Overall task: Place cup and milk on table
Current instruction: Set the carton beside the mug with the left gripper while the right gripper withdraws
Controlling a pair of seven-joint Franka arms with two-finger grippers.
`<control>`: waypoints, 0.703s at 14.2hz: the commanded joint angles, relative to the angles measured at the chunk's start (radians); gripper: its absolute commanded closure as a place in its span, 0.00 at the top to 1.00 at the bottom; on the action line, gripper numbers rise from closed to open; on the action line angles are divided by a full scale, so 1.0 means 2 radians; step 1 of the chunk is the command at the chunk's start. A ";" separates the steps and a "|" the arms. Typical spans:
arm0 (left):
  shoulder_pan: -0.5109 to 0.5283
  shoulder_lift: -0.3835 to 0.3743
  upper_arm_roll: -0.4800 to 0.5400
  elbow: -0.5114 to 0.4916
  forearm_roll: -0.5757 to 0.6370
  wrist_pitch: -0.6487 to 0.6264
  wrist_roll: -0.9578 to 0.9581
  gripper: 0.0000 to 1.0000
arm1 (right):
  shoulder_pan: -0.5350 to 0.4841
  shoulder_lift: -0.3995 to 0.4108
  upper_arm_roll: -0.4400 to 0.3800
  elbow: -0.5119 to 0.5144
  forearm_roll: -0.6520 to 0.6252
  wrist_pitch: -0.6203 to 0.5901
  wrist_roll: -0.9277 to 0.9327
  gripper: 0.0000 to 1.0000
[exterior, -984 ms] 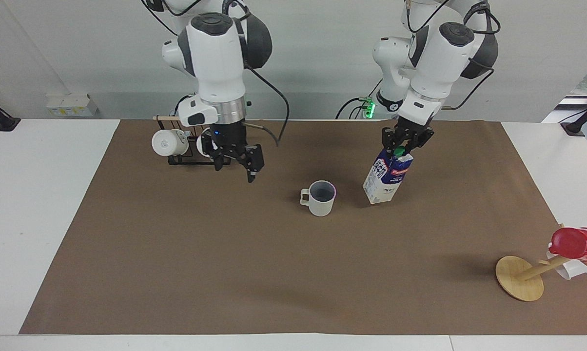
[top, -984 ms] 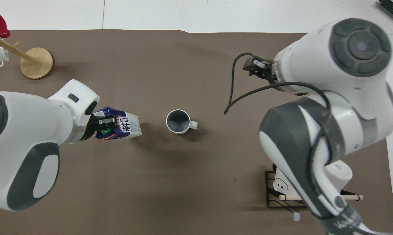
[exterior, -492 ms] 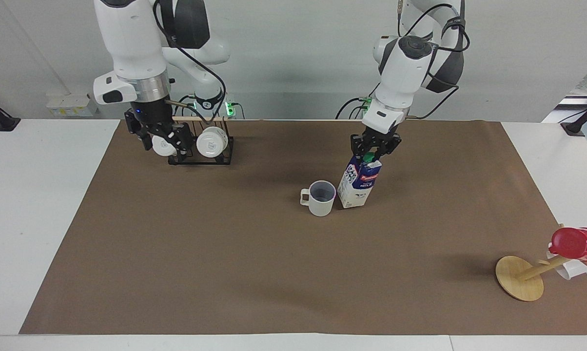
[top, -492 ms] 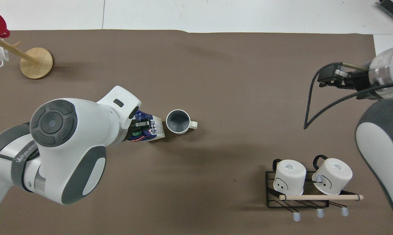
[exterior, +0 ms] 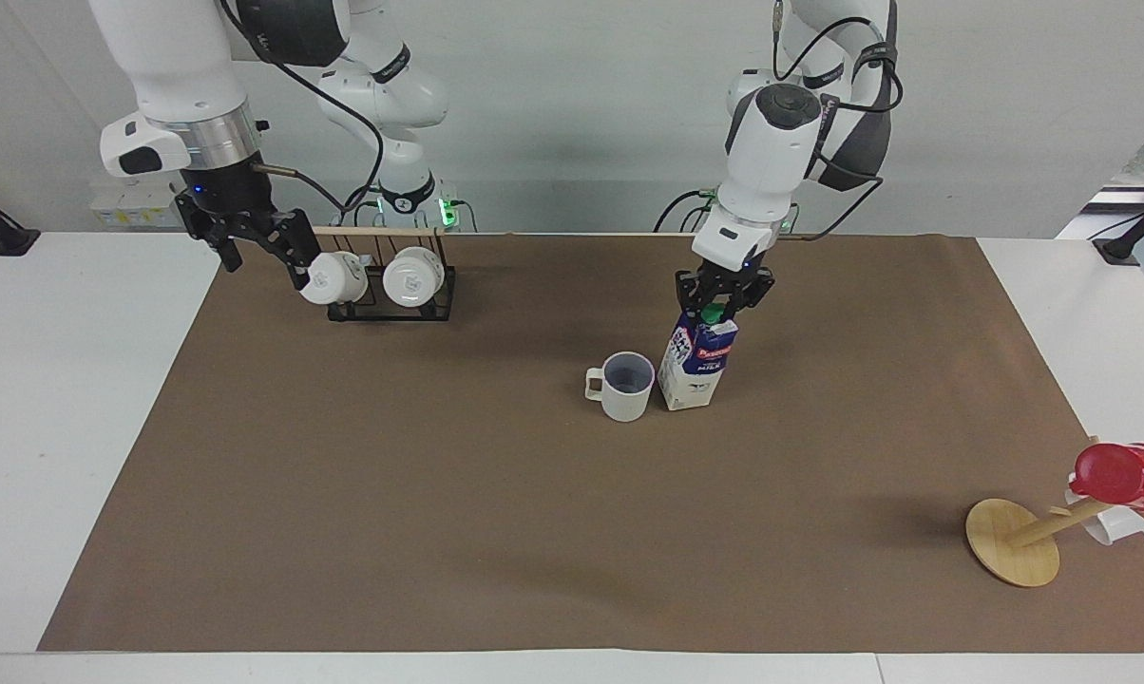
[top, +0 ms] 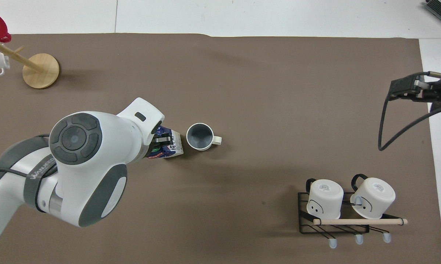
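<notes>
The milk (exterior: 694, 366) stands upright on the brown sheet of the table (exterior: 363, 532), near the middle of the sheet. The cup (exterior: 625, 386) stands just beside it, toward the right arm's end, mouth up, handle pointing to that end. The left gripper (exterior: 724, 302) sits at the carton's gable top, its fingers at the green cap; they look closed on it, though I cannot tell how firmly. The right gripper (exterior: 266, 249) hangs with its fingers spread apart and nothing in them, high over the sheet's edge at the right arm's end, about midway along it, well away from the black rack (exterior: 391, 309) holding two white mugs (exterior: 412, 277).
</notes>
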 commanded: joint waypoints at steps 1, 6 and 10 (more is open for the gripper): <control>-0.013 0.008 0.008 0.009 0.020 0.006 -0.016 0.52 | -0.008 0.003 0.003 0.016 0.009 -0.018 -0.016 1.00; -0.016 0.021 0.008 0.019 0.038 0.009 -0.024 0.58 | 0.004 -0.006 0.006 0.006 0.009 -0.048 -0.023 1.00; -0.016 0.023 0.007 0.024 0.033 0.009 -0.032 0.79 | 0.000 -0.004 0.007 0.008 0.012 -0.045 -0.019 1.00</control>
